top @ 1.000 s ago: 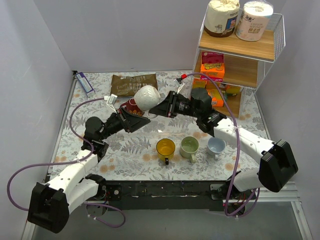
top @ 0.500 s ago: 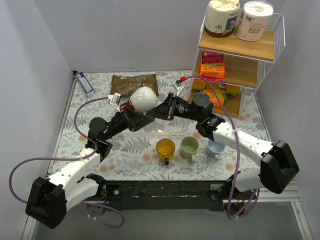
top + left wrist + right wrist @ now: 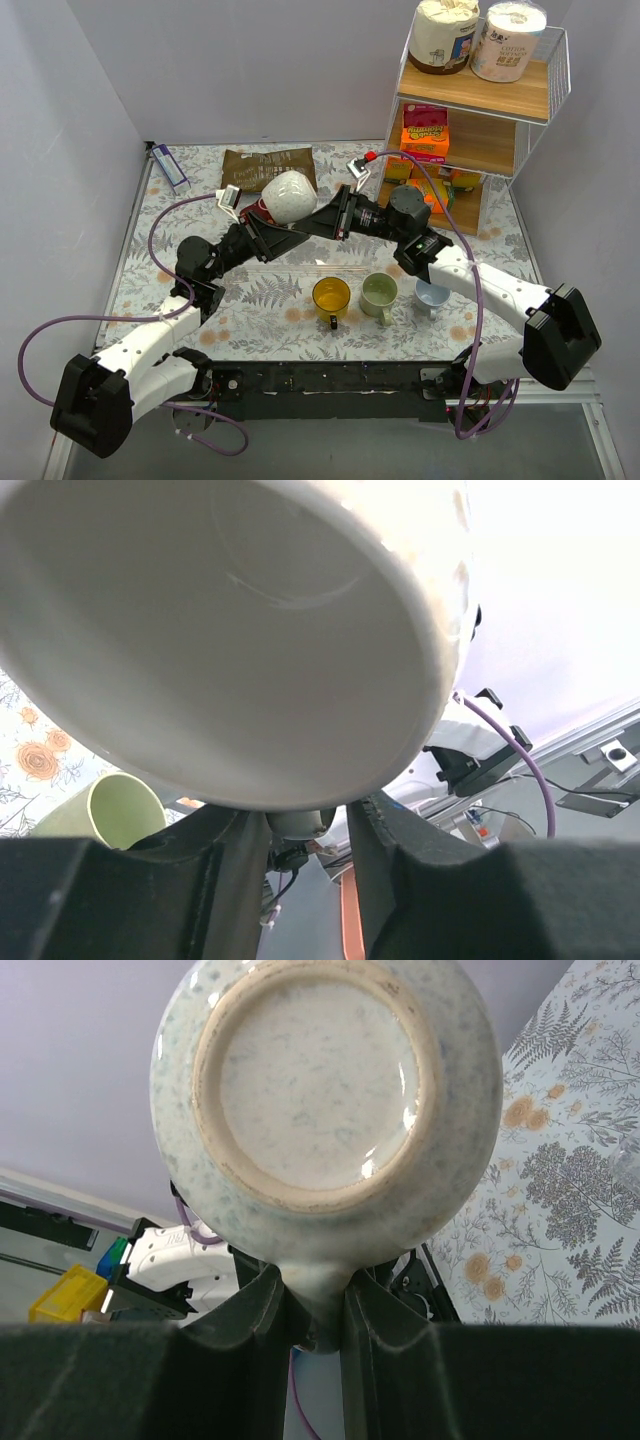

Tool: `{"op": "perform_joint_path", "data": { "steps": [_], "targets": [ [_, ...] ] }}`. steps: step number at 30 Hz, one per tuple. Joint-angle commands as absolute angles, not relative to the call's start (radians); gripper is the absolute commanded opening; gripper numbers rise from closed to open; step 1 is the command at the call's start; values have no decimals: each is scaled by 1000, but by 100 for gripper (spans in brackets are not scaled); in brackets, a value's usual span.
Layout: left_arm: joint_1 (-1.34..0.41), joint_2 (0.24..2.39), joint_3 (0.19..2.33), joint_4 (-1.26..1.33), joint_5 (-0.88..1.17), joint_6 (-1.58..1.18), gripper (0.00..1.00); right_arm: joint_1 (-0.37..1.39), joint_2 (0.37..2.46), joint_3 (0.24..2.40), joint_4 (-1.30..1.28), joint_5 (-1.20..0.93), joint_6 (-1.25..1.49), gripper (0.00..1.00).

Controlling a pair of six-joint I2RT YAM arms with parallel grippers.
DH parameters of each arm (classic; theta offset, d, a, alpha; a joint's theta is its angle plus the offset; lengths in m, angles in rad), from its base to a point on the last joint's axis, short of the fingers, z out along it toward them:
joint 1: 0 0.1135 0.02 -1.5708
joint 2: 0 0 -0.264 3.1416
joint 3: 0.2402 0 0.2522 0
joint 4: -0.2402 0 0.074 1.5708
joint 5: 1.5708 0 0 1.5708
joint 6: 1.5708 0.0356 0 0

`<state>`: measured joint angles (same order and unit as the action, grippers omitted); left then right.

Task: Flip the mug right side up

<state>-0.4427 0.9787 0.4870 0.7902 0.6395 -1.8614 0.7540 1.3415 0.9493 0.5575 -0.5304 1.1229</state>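
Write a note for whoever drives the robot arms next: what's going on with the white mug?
Right gripper: shut on the handle of the white mug, holding it above the table.
Left gripper: at the mug's handle, jaws narrow; grip unclear.
Mug: on its side, mouth toward the left arm.
Done: lifted, tipped sideways.
Left to do: turn it mouth-up, set it down.

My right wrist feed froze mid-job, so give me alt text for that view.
A speckled white mug fills the view, its base facing the camera and its handle pinched in the right gripper. The floral tablecloth shows at right.
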Motion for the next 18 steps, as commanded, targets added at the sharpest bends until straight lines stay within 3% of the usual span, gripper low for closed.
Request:
{"op": "perform_joint_path", "data": {
  "steps": [1,2,5,18],
  "targets": [
    [-443,951,500,796,621,-1858,31,758,1281,954,747,-558,1121,1],
    [-445,945,496,796,618,-1859,24,758,1281,953,747,-563,1120,1],
    [-443,933,494,785,592,-1868,20,758,1278,942,765,-574,1118,1],
    [-443,930,466,830,548,-1988,24,758,1255,859,920,-627,1098,1]
  ]
}}
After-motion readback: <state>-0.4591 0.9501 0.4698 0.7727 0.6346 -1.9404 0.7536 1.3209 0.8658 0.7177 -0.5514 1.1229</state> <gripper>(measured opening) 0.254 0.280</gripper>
